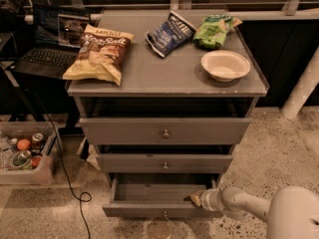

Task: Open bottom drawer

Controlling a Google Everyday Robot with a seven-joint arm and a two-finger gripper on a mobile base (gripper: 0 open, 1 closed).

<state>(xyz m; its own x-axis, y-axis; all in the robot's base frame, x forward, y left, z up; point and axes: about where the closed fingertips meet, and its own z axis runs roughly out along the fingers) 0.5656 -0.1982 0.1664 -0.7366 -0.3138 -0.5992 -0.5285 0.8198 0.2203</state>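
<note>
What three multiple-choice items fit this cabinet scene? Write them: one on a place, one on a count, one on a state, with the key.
1. Where is the hand?
A. Over the white bowl.
B. At the right part of the bottom drawer, by its front's top edge.
C. On the laptop.

2. How many snack bags lie on the cabinet top?
A. Two.
B. Three.
C. Five.

3. How does the bottom drawer stand?
A. Shut flush.
B. Lifted out onto the floor.
C. Pulled partly out.

Key:
1 B, the hand sits low at that drawer's front edge, towards its right end.
2 B, there is a brown chip bag, a blue bag and a green bag.
3 C, its front juts forward and its inside shows.
</note>
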